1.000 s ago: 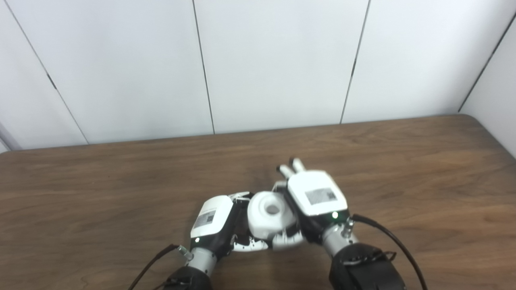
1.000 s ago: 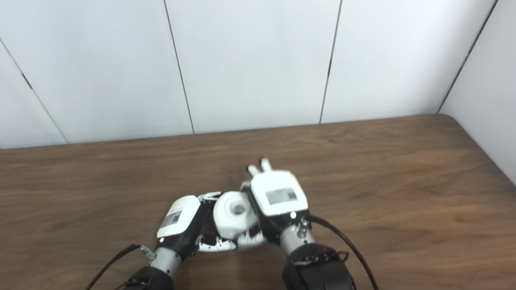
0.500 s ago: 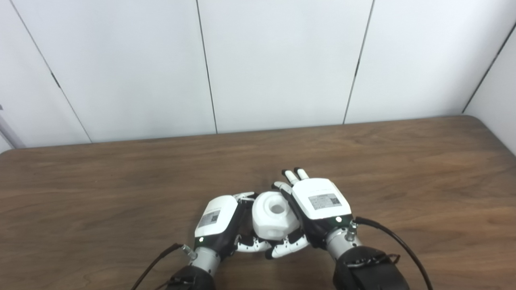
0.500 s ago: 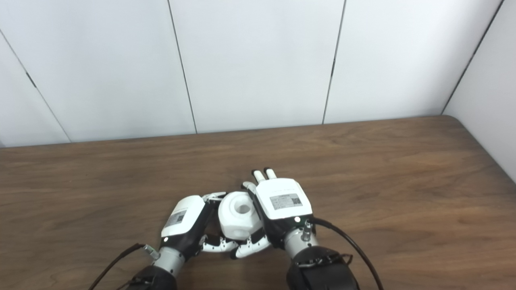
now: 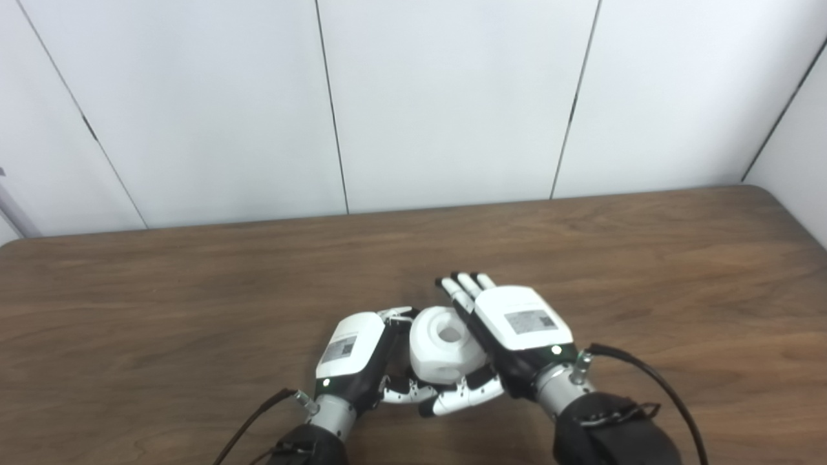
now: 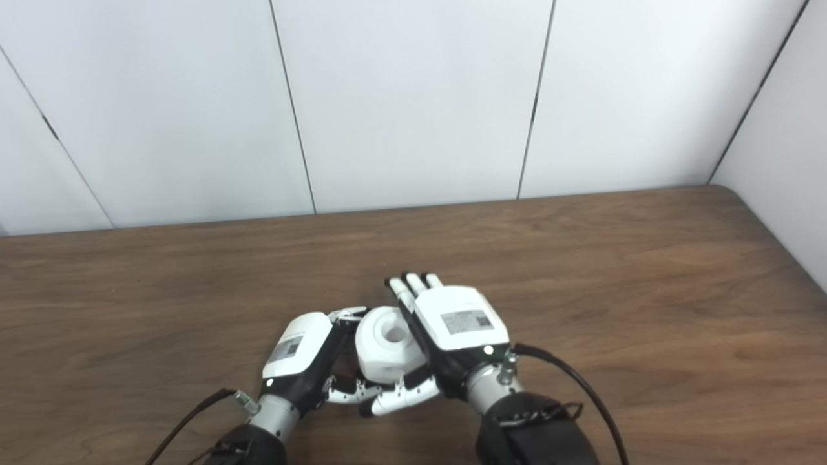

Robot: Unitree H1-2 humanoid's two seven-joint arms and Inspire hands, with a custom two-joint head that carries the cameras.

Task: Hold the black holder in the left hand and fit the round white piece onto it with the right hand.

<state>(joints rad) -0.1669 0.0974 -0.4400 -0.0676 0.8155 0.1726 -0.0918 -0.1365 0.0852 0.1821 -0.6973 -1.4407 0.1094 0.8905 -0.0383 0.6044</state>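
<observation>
The round white piece [image 5: 446, 345], with a hole in its top, sits low over the table between my two hands. My left hand [image 5: 352, 358] is curled in from the left, its fingers wrapped under the piece. Of the black holder only a dark sliver [image 5: 393, 361] shows between that palm and the piece; the rest is hidden. My right hand [image 5: 520, 329] lies flat against the right side of the piece. Its fingers [image 5: 462, 287] point straight away past the piece and its thumb reaches below it, so it stands open.
The brown wooden table [image 5: 194, 303] stretches wide to both sides, its right edge near the corner wall [image 5: 791, 129]. White wall panels stand right behind the table's far edge. Black cables trail from both wrists toward the bottom edge.
My right hand's fingers, partly bent beside the white piece a second ago, have straightened. Both hands and the piece have shifted slightly right. The camera moved a little.
</observation>
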